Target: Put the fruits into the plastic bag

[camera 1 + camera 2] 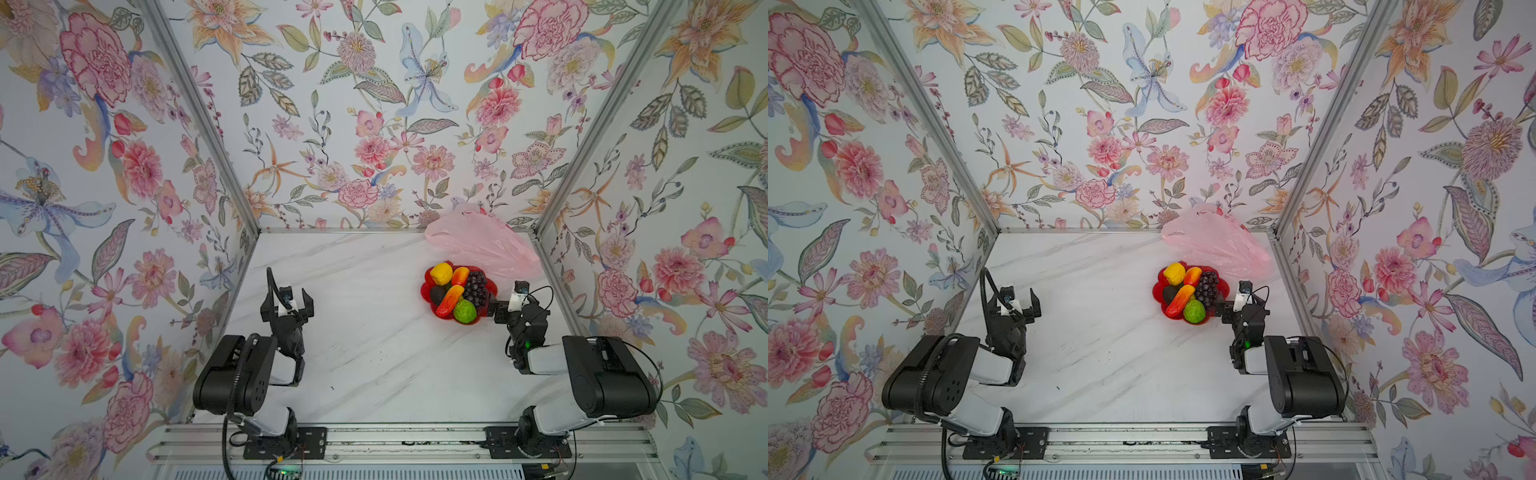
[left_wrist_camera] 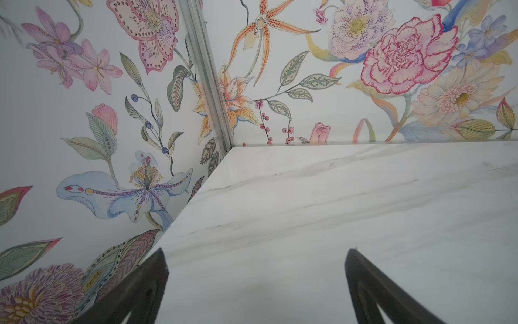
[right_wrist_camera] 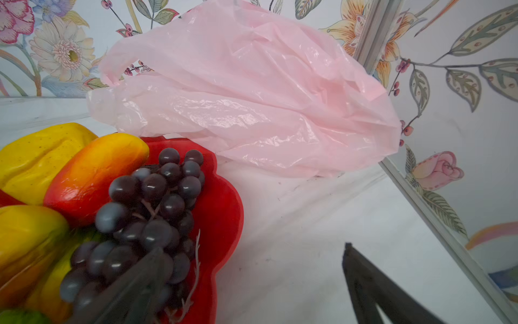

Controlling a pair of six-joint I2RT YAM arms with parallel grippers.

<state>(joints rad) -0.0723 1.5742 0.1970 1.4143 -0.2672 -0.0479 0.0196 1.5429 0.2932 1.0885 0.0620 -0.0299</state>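
Nothing's bagged yet: the fruits (image 1: 457,291) sit heaped on the red plate (image 1: 425,286). The plastic bag (image 1: 486,245) lies slumped right against the plate at its 1 o'clock, so it probably needs opening up. The right gripper (image 3: 252,246) is at the plate's 4 o'clock, fingers wide and empty, one over the grapes (image 3: 151,207), likely lining up a pick. The left gripper (image 2: 255,251) is parked out at 9 o'clock, also spread and empty.

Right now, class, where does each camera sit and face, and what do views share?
Top views: high in front, looking down on the white marbled table; both arms show.
Left wrist: on left arm, facing the table's far corner; open left gripper shows.
Right wrist: on right arm, facing the crinkly pale pink plastic bag; open right gripper shows.
Shared with top views: bag, red flower-shaped plate.
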